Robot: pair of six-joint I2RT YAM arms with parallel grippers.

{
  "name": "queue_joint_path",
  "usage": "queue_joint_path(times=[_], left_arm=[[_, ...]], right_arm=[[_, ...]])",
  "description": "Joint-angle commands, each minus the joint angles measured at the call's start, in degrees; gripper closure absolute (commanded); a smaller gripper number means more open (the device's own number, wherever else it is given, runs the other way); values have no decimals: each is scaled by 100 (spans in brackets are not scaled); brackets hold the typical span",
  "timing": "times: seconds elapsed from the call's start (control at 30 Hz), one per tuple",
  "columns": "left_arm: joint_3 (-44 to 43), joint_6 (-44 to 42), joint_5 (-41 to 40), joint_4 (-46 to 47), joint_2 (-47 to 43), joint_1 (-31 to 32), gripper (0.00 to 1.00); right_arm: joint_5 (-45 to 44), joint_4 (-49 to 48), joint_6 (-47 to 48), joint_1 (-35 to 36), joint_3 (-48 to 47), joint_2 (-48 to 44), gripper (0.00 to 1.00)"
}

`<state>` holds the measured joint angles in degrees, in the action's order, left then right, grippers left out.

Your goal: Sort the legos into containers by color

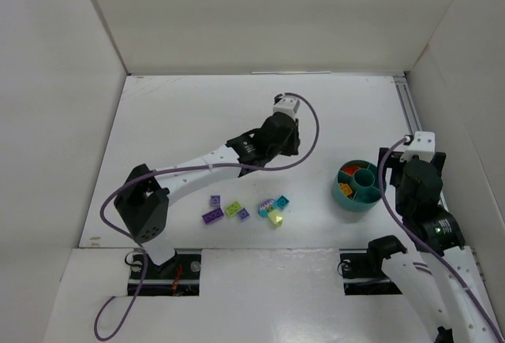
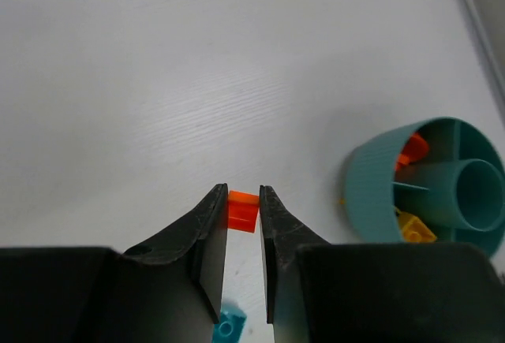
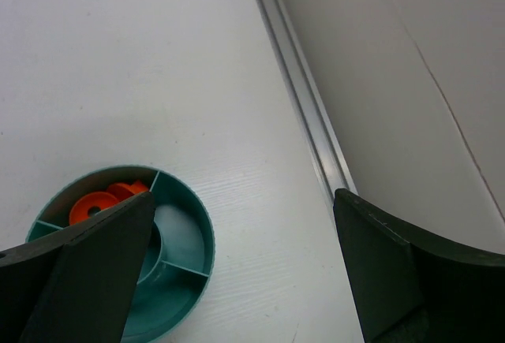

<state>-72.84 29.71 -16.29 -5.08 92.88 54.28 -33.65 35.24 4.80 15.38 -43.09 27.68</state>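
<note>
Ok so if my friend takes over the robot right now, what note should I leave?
Left end effector: shut on an orange lego, held short of the teal bowl.
Right end effector: open, empty, hanging over the bowl's edge.
Done: orange pieces sit in one compartment and yellow pieces in another.
Left to do: drop the held orange lego in with the orange ones. Then sort the loose legos clustered left of the bowl: purple, lime, teal, yellow.

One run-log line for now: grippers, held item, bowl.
left gripper: shut on small orange plastic brick | right gripper: open, empty, near round teal divided plastic bowl | bowl: orange pieces, yellow pieces, separate wedges
</note>
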Motion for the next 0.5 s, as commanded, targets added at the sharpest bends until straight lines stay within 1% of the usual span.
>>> queue_joint_path(times=[0.0, 0.07, 0.1, 0.17, 0.33, 0.37, 0.47], left_arm=[[-625, -1362, 1572, 1158, 449, 47, 99], [-1011, -1599, 1988, 1159, 895, 100, 99], [-1378, -1783, 2164, 1159, 1046, 152, 99], [-1941, -1889, 2472, 1106, 1441, 293, 99], [-2778, -2084, 2956, 913, 2084, 364, 96], [-2928, -2136, 3174, 852, 2189, 364, 95], [-3438, -2206, 3421, 641, 2629, 469, 95]], right_arm=[[-476, 123, -312, -26, -191, -298, 0], [-546, 123, -313, -26, -191, -412, 0], [-546, 123, -313, -26, -139, -465, 0], [-599, 123, -365, -26, -138, -597, 0], [-599, 123, -366, -26, -85, -712, 0], [-599, 123, -366, -26, -85, -712, 0], [-599, 123, -366, -26, -85, -650, 0]])
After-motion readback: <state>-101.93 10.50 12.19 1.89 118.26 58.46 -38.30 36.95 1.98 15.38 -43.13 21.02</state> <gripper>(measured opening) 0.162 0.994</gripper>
